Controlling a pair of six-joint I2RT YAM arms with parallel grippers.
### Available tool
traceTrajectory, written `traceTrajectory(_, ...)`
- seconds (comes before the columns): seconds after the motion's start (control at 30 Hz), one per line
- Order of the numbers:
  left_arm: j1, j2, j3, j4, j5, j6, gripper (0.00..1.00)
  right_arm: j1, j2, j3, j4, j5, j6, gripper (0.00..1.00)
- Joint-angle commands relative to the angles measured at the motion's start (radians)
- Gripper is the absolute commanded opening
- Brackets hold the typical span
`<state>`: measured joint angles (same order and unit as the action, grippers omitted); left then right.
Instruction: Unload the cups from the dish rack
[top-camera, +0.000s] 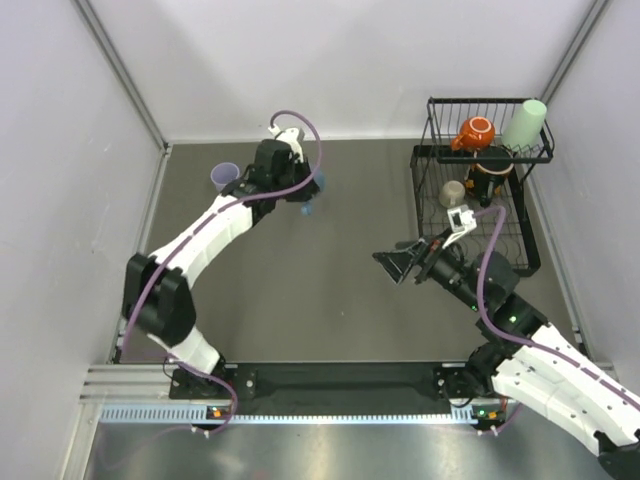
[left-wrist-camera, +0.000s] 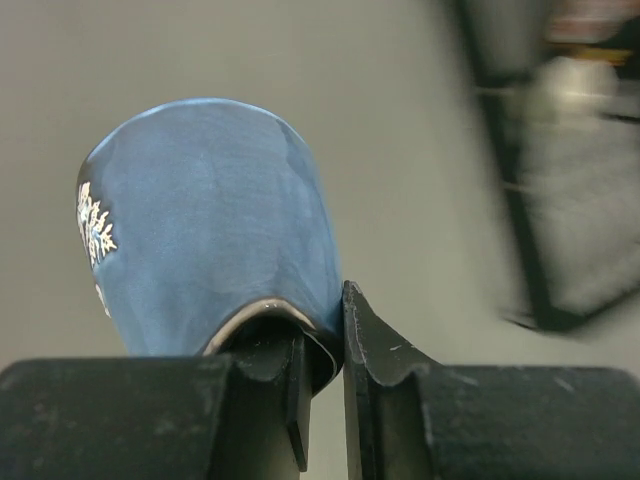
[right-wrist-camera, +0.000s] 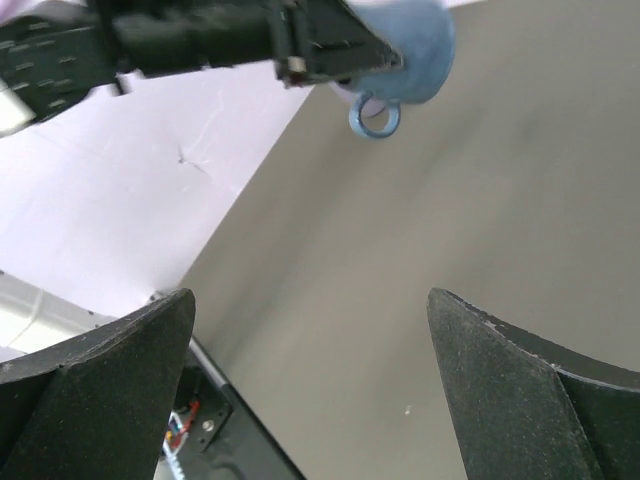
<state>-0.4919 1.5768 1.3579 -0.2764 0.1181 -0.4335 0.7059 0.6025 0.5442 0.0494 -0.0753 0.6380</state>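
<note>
Rack (top-camera: 522, 240): 4 cups (top-camera: 476, 131) | table (top-camera: 340, 270): 1 tumbler (top-camera: 224, 176) | left tool (left-wrist-camera: 325, 350): 1 blue mug (left-wrist-camera: 210, 230)

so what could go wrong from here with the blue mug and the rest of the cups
The left gripper pinches the blue mug by its rim only, so it may swing or slip. The lavender tumbler stands close by; setting the mug down could knock it. The pale green tumbler leans at the top corner of the dish rack; the open right gripper might nudge it off.
</note>
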Motion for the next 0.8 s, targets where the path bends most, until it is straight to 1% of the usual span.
traceTrajectory(0.0,0.067,0.09,0.082,-0.046,-0.109,0.102,0.0,-0.003,-0.049,0.028,-0.046,0.049,-0.07,1.0)
traceTrajectory(0.1,0.081,0.162,0.136,-0.047,-0.167,0.134,0.0,-0.002,-0.069,0.036,-0.092,0.058,-0.07,1.0)
traceTrajectory(0.2,0.084,0.207,0.181,-0.029,-0.178,0.17,0.0,-0.002,-0.078,0.028,-0.114,0.072,-0.061,1.0)
traceTrajectory(0.27,0.084,0.244,0.204,-0.023,-0.182,0.185,0.0,-0.002,-0.084,0.033,-0.137,0.111,-0.066,1.0)
traceTrajectory(0.37,0.088,0.293,0.24,-0.037,-0.207,0.194,0.0,-0.002,-0.101,0.046,-0.187,0.132,-0.08,1.0)
traceTrajectory(0.6,0.096,0.411,0.326,-0.047,-0.178,0.219,0.0,-0.002,-0.17,0.039,-0.241,0.207,-0.086,1.0)
traceTrajectory(0.67,0.101,0.431,0.365,-0.069,-0.161,0.217,0.0,-0.002,-0.193,0.043,-0.263,0.216,-0.096,1.0)
traceTrajectory(0.77,0.101,0.443,0.374,-0.066,-0.147,0.213,0.0,-0.002,-0.213,0.054,-0.289,0.235,-0.11,1.0)
